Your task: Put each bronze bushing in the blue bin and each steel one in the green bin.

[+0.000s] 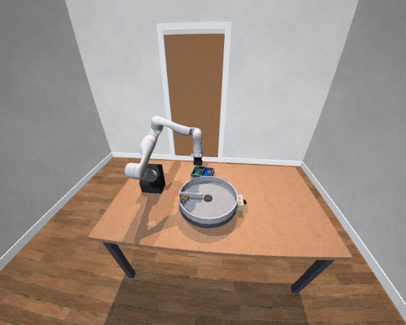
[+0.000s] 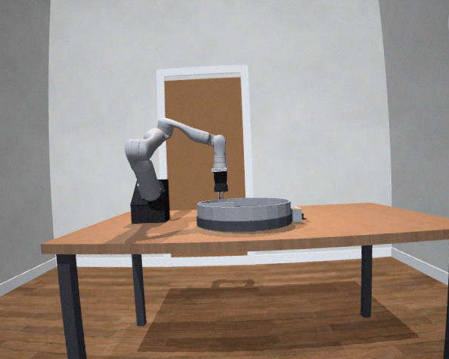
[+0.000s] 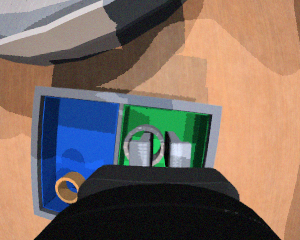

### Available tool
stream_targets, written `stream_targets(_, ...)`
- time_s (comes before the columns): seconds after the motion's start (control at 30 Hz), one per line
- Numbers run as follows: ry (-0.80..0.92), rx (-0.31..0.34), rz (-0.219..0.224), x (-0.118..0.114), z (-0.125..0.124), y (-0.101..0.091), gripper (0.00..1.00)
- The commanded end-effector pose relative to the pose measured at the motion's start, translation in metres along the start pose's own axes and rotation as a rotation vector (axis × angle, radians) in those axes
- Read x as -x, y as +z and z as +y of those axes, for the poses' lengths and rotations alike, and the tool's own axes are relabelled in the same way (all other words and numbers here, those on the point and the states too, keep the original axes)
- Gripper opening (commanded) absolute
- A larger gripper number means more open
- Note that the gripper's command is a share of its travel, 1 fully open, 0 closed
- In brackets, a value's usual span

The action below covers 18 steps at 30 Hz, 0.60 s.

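Observation:
My gripper (image 1: 198, 168) (image 2: 220, 194) (image 3: 158, 143) is shut on the wall of a steel bushing (image 3: 127, 142), one finger inside the ring and one outside. It points down at the green bin (image 1: 195, 173) (image 3: 165, 117). The bushing's exact height over the bin floor is hard to tell. The blue bin (image 1: 206, 174) (image 3: 80, 117) adjoins it, with a bronze bushing (image 1: 209, 172) (image 3: 79, 178) inside. The grey turntable (image 1: 220, 210) (image 2: 244, 214) (image 3: 75, 32) carries bronze bushings (image 1: 186, 197) and a steel-coloured one (image 1: 183, 200), bunched near its left rim.
A straight grey bar (image 1: 193, 194) crosses the turntable's left part, beside the bunched bushings. A small white box (image 1: 240, 205) (image 2: 296, 215) with a yellow spot sits against the turntable's right side. The bins share a grey-walled tray behind the turntable. The arm's black base stands at the left.

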<state>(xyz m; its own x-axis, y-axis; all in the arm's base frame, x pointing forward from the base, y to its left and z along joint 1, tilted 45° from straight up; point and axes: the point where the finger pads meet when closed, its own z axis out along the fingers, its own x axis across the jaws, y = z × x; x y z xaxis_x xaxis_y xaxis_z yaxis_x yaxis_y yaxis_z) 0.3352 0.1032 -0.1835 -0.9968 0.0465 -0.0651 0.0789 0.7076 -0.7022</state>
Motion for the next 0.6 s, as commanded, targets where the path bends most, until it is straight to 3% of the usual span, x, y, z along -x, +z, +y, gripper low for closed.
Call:
stream_targets(0.0,0.000,0.001,-0.001,0.000,0.000,-0.001,0.00)
stream_targets(0.57,0.000,0.001,-0.001,0.001,0.000,0.011,0.00)
